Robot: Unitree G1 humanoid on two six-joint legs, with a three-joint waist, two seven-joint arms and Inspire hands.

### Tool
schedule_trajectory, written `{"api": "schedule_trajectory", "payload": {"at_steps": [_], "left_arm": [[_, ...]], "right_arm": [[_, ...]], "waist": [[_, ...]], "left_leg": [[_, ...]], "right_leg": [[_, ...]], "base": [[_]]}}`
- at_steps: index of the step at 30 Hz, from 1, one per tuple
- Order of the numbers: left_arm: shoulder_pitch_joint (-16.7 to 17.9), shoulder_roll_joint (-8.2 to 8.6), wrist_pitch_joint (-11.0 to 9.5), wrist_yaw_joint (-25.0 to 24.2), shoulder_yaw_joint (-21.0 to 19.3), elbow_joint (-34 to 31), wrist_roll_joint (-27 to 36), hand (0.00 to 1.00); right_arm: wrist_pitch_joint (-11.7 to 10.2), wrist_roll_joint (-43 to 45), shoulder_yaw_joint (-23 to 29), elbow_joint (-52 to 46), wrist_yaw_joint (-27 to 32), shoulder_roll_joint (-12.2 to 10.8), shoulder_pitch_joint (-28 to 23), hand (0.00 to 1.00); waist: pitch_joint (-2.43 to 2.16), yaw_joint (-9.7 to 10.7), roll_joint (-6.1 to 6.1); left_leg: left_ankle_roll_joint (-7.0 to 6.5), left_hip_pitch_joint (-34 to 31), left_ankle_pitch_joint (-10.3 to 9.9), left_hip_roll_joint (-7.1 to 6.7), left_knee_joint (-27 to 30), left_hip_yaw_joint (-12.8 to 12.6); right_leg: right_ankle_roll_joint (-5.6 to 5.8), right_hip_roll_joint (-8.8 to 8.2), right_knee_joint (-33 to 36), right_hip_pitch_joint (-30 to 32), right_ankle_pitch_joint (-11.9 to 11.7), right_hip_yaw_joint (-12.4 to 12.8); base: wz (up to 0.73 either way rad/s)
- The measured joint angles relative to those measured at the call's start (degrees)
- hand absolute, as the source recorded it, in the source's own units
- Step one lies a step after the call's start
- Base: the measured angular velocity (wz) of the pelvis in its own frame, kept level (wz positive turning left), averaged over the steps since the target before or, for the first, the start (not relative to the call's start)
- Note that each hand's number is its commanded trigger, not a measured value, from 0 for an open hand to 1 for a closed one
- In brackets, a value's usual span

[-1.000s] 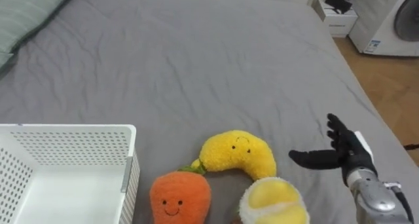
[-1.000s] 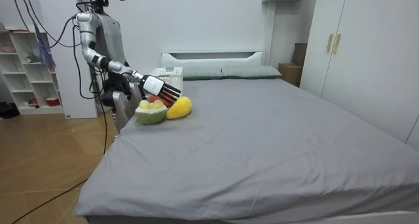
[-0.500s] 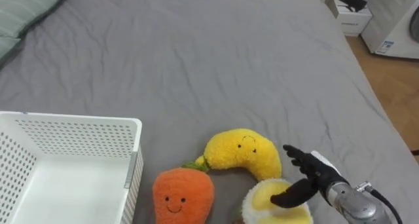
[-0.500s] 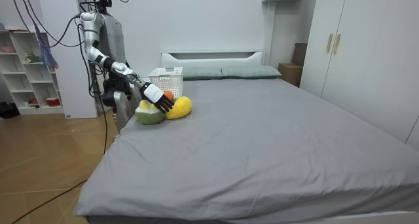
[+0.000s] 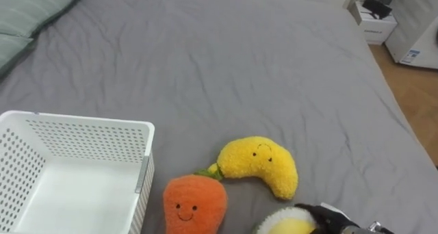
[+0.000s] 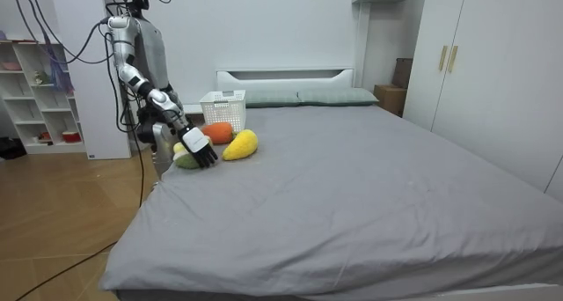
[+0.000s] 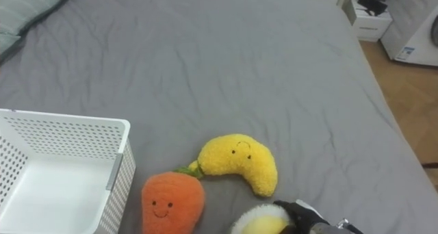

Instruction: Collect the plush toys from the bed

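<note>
Our right hand (image 5: 325,215) on the round yellow plush (image 5: 287,226), near edge of the bed (image 5: 226,63), grasp we cannot tell, carrot plush (image 5: 194,203), banana plush (image 5: 260,165), white basket (image 5: 89,128) alongside.

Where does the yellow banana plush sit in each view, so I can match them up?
Left eye view: the banana plush is at lower centre, right of the white basket.
Right eye view: lower centre, again right of the white basket.
Room view: left of centre, just below the white basket.
Shared landmark: the white basket.

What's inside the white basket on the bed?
Inside the white basket I see its bare white floor and no toys; its near part runs off the picture, so that is unseen.
</note>
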State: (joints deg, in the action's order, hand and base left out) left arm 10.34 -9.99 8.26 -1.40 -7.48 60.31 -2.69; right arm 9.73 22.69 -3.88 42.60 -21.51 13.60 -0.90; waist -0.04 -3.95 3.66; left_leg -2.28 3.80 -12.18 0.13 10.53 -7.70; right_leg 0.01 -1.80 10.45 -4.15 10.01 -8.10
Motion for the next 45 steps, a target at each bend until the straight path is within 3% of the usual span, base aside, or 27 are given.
{"api": "schedule_trajectory", "payload": {"at_steps": [23,29,36,43,45], "left_arm": [[-0.75,-0.05,-0.71,-0.31,0.99,0.48,0.89,0.00],[-0.81,0.13,-0.85,-1.10,0.78,0.57,0.83,0.00],[-0.80,-0.17,-0.79,-2.02,0.71,0.37,0.84,0.00],[-1.10,-0.14,-1.19,-2.01,0.82,1.52,0.90,0.00],[-1.21,-0.05,-1.17,-2.02,0.83,1.60,0.88,0.00]], "right_arm": [[-1.62,1.77,-0.37,2.26,1.36,-1.58,0.59,1.00],[-0.79,1.04,-0.34,-10.65,0.76,-0.61,0.18,1.00],[-0.94,-4.41,2.85,-29.10,0.99,0.90,1.17,1.00],[-0.92,-4.38,3.06,-33.46,1.42,1.17,3.41,1.00],[-0.87,-4.39,2.96,-35.33,1.14,1.27,3.92,1.00]], "waist": [[0.04,0.27,-0.12],[0.38,0.86,-0.62],[0.22,1.00,-0.38],[0.28,1.63,-0.79],[0.38,0.80,-1.01]], "left_leg": [[0.00,-0.88,-0.03,-0.19,0.24,1.56],[0.00,-0.94,-0.01,-0.19,0.13,1.13],[-0.03,-1.11,0.01,-0.35,0.28,1.36],[-0.04,-1.21,0.01,-0.33,0.18,1.33],[-0.05,-1.23,0.02,-0.23,0.09,0.85]], "right_leg": [[-0.05,-0.12,-1.55,-0.68,-0.12,-2.40],[-0.05,-0.19,-1.11,-0.44,-0.11,-2.06],[-0.02,-0.20,-1.64,-0.59,-0.09,-2.31],[0.00,-0.11,-1.29,0.04,-0.12,-1.80],[0.00,-0.17,-0.69,0.40,-0.12,-1.43]], "base": [[0.03],[-0.01],[0.02],[-0.02],[-0.14]]}}
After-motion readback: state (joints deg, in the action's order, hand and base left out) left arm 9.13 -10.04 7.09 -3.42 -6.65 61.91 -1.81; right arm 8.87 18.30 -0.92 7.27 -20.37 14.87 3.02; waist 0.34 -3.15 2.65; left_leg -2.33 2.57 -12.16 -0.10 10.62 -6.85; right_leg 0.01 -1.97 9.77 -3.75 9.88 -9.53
